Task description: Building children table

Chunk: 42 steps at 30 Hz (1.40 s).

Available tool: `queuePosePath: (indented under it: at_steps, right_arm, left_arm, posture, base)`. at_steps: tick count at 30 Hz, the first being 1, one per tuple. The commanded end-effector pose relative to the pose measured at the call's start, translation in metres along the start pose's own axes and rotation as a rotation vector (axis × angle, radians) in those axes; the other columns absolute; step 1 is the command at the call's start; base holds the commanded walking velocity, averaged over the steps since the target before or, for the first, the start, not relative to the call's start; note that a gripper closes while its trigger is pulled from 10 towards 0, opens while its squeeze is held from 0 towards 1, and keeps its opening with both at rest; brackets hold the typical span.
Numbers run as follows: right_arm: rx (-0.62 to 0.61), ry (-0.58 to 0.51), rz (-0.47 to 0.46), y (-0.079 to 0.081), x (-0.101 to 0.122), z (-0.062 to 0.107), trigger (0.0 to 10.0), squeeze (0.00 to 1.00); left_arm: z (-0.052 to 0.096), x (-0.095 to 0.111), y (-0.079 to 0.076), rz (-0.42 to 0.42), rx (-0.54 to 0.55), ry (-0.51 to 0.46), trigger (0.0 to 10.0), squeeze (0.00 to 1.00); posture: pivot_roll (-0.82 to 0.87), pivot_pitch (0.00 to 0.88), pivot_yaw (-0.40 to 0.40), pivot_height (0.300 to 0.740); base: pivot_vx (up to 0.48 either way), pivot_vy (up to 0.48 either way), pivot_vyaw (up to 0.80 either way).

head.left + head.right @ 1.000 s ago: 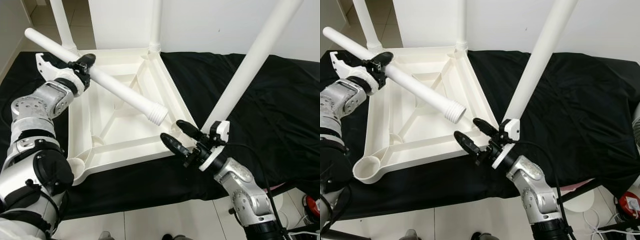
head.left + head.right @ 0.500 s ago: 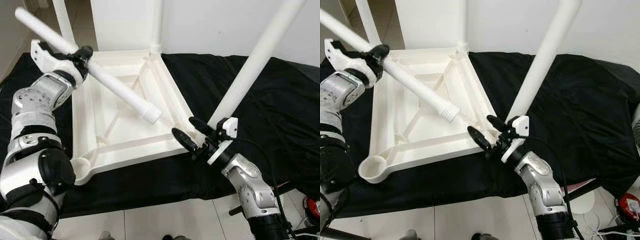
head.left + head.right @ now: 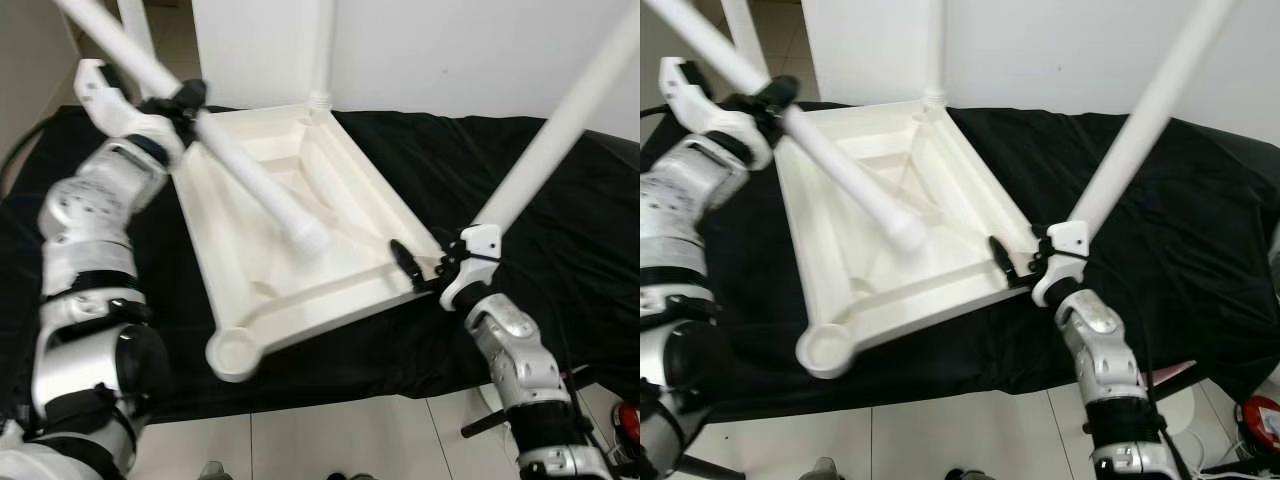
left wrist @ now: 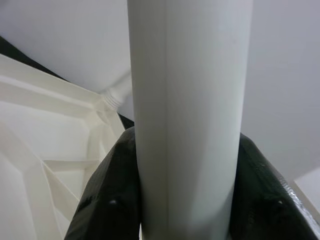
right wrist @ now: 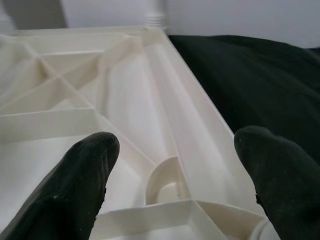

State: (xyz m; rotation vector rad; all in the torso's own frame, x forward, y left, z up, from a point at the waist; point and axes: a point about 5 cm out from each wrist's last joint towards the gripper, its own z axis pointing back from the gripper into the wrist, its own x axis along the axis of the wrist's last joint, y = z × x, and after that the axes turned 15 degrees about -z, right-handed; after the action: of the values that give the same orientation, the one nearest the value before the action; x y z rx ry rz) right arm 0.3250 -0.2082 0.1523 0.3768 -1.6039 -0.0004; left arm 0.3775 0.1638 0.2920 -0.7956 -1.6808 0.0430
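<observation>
Head views: The white table top (image 3: 300,215) lies upside down on a black cloth (image 3: 470,170) covering the worktop, ribbed underside facing up. One empty round leg socket (image 3: 235,352) sits at the near corner. Fitted legs rise from the far corner (image 3: 322,50) and the right corner (image 3: 560,130). The left gripper (image 3: 185,100) holds a loose white leg (image 3: 250,175) slanted above the table top, threaded end pointing down.

Left wrist view: The jaws are closed on the loose leg (image 4: 187,120), one black finger (image 4: 107,200) on each side.

Right wrist view: The right gripper (image 5: 175,165) has its jaws spread wide, with nothing between them, poised at the table top's edge (image 5: 200,115). Fingertips (image 5: 85,175) frame a corner socket (image 5: 167,182).
</observation>
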Motion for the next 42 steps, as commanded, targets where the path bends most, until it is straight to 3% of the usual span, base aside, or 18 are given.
queuePosePath:
  at_steps: [1,4,9,10,13,16,19,20,22,25,27,30,33,39,42]
  right_arm:
    - [-0.120,-0.039,0.029,-0.025,0.009,0.008,10.0,0.00]
    - [-0.194,-0.071,0.040,-0.046,0.017,0.013,10.0,0.00]
    - [-0.220,-0.097,0.059,-0.056,0.024,0.016,10.0,0.00]
    - [-0.293,-0.125,0.058,-0.071,0.032,0.021,10.0,0.00]
    - [-0.297,-0.126,0.045,-0.071,0.032,0.020,10.0,0.00]
    - [-0.252,-0.108,0.036,-0.060,0.026,0.016,10.0,0.00]
    - [-0.065,-0.032,-0.017,-0.014,0.008,0.002,10.0,0.00]
    - [-0.065,-0.032,-0.017,-0.014,0.008,0.002,10.0,0.00]
    - [0.056,-0.003,-0.031,0.014,0.005,-0.004,10.0,0.00]
    - [0.093,0.002,-0.030,0.022,0.005,-0.006,10.0,0.00]
    - [0.205,0.012,-0.014,0.045,0.010,-0.014,10.0,0.00]
    - [0.257,0.017,-0.004,0.056,0.014,-0.019,10.0,0.00]
    - [0.352,0.042,0.013,0.079,0.023,-0.032,10.0,0.00]
    - [0.409,0.061,0.025,0.094,0.024,-0.037,10.0,0.00]
    - [0.463,0.093,0.040,0.109,0.024,-0.041,10.0,0.00]
  left_arm:
    - [-0.001,0.000,-0.015,-0.019,-0.113,-0.011,10.0,0.00]
    - [-0.001,-0.009,-0.032,-0.038,-0.180,0.022,10.0,0.00]
    - [-0.002,-0.012,-0.039,-0.036,-0.200,0.032,10.0,0.00]
    - [-0.002,-0.013,-0.045,-0.047,-0.219,0.035,10.0,0.00]
    - [-0.002,-0.012,-0.048,-0.060,-0.230,0.034,10.0,0.00]
    - [-0.001,-0.012,-0.050,-0.078,-0.231,0.034,10.0,0.00]
    - [-0.003,-0.014,-0.061,-0.163,-0.259,0.034,10.0,0.00]
    - [-0.003,-0.014,-0.061,-0.163,-0.259,0.034,10.0,0.00]
    - [-0.005,-0.015,-0.068,-0.225,-0.274,0.031,10.0,0.00]
    - [-0.006,-0.015,-0.070,-0.244,-0.277,0.029,10.0,0.00]
    - [-0.011,-0.018,-0.079,-0.319,-0.278,0.026,10.0,0.00]
    - [-0.014,-0.020,-0.084,-0.357,-0.279,0.021,10.0,0.00]
    - [-0.022,-0.026,-0.100,-0.457,-0.297,0.009,10.0,0.00]
    - [-0.027,-0.031,-0.110,-0.518,-0.309,0.003,10.0,0.00]
    - [-0.034,-0.029,-0.124,-0.566,-0.335,-0.028,10.0,0.00]
  posture:
    - [0.08,0.049,-0.077,0.740]
    - [0.08,0.051,-0.077,0.740]
    - [0.08,0.061,-0.077,0.740]
    - [0.08,0.072,-0.071,0.740]
    - [0.08,0.079,-0.069,0.740]
    - [0.08,0.083,-0.068,0.740]
    - [0.08,0.091,-0.063,0.740]
    - [0.08,0.091,-0.063,0.740]
    - [0.08,0.095,-0.062,0.740]
    - [0.08,0.095,-0.062,0.740]
    - [0.08,0.095,-0.061,0.740]
    - [0.08,0.095,-0.061,0.740]
    - [0.08,0.087,-0.068,0.740]
    - [0.08,0.083,-0.074,0.740]
    - [0.09,0.080,-0.078,0.740]
  base:
    - [0.000,0.000,0.00]
    - [0.000,0.000,0.00]
    - [0.000,0.000,0.00]
    - [0.000,0.000,0.00]
    - [0.000,0.000,0.00]
    - [0.000,0.000,0.00]
    - [0.000,0.000,0.00]
    - [0.000,0.000,0.00]
    - [0.000,0.000,0.00]
    - [0.000,0.000,0.00]
    - [0.000,0.000,0.00]
    - [0.000,0.000,0.00]
    - [0.000,0.000,0.00]
    - [0.000,0.000,0.00]
    - [0.000,0.000,0.00]
